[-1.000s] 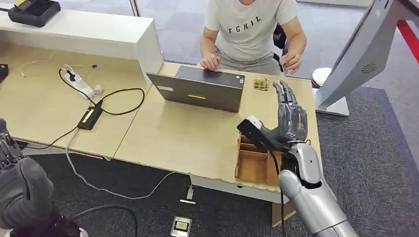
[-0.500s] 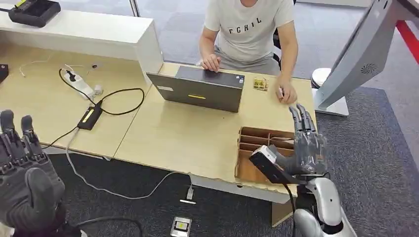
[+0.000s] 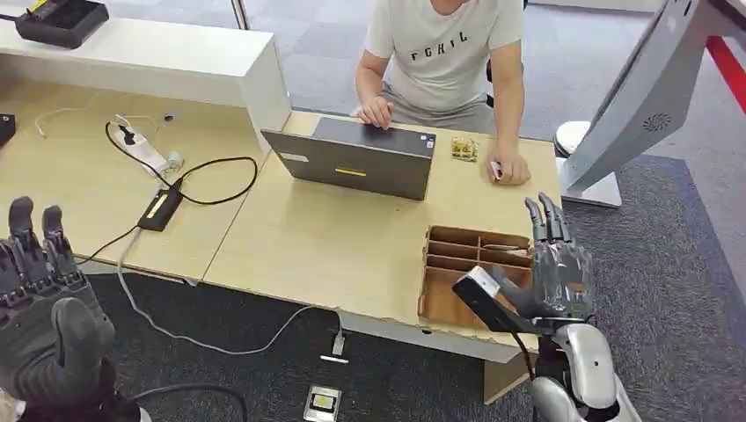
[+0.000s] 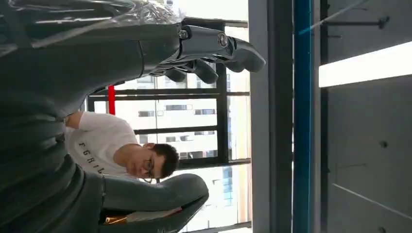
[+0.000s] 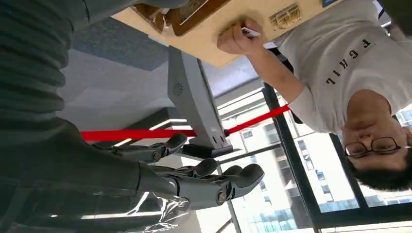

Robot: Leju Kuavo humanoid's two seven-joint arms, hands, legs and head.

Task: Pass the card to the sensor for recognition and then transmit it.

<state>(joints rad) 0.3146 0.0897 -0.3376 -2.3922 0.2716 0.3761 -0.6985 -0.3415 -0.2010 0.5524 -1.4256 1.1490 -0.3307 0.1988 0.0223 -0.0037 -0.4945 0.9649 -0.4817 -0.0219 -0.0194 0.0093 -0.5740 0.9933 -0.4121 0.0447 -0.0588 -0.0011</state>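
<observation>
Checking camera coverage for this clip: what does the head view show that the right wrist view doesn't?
Head view alone: the laptop, the robot's left hand raised with fingers apart, and the power strip. Right wrist view alone: the windows behind the person. Both: the right hand, open and empty, the wooden divider box, and the person's hand resting on the table.

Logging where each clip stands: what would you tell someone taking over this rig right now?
The left hand is raised at the robot's left, fingers apart, holding nothing.
The right hand is raised by the wooden divider box, fingers apart, holding nothing.
A small white thing in the person's hand, beside the laptop, may be the card; it is too small to confirm.
Done: apparently the hand-over.
Left: confirm the card, then lower both arms.
</observation>
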